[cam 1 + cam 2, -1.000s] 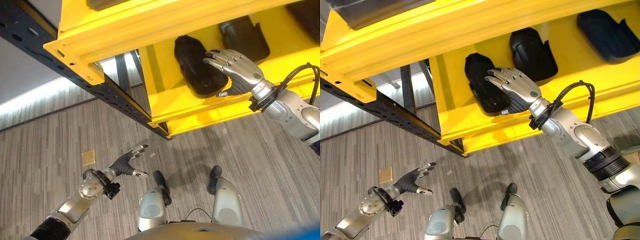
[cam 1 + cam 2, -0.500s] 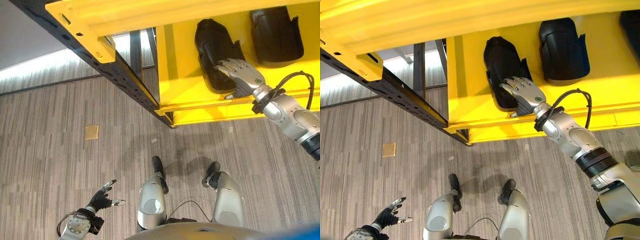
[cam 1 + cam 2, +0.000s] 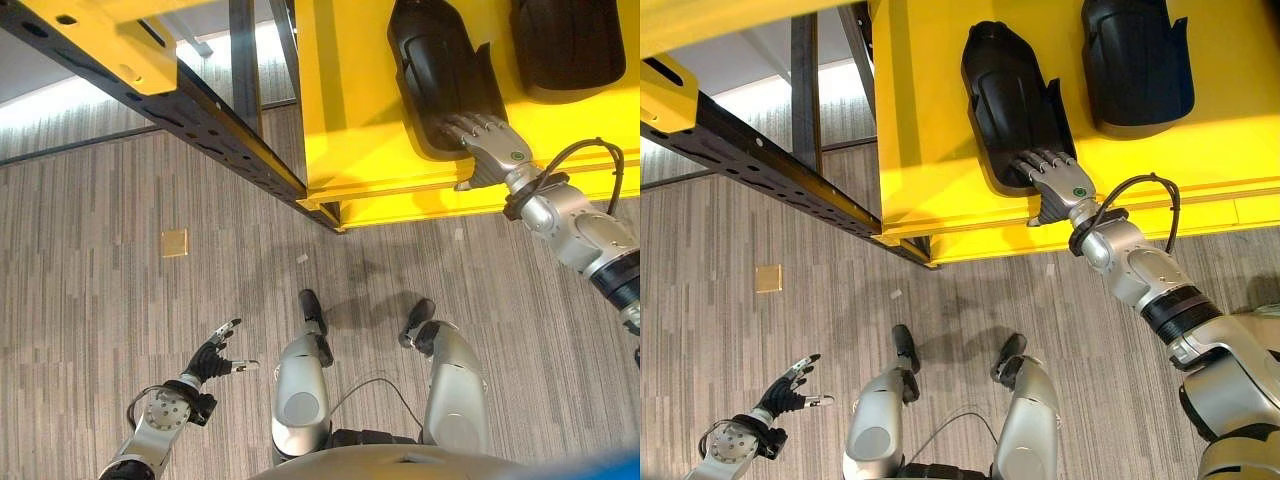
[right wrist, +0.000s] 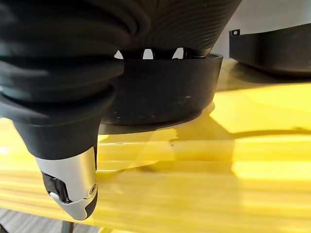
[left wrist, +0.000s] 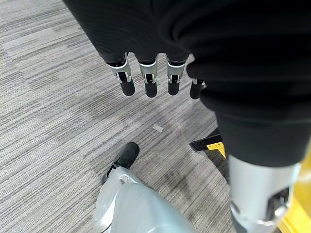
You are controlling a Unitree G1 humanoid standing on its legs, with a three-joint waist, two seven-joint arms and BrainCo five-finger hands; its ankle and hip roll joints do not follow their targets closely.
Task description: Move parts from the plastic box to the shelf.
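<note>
Matt black plastic part (image 3: 1012, 100) on a glossy yellow painted-metal shelf (image 3: 920, 150), above ribbed grey carpet (image 3: 90, 300).

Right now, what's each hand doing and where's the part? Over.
Right hand open, fingers resting on the near end of the black moulded plastic part lying on the yellow metal shelf. Left hand open, low over grey carpet. Nothing blocking.
</note>
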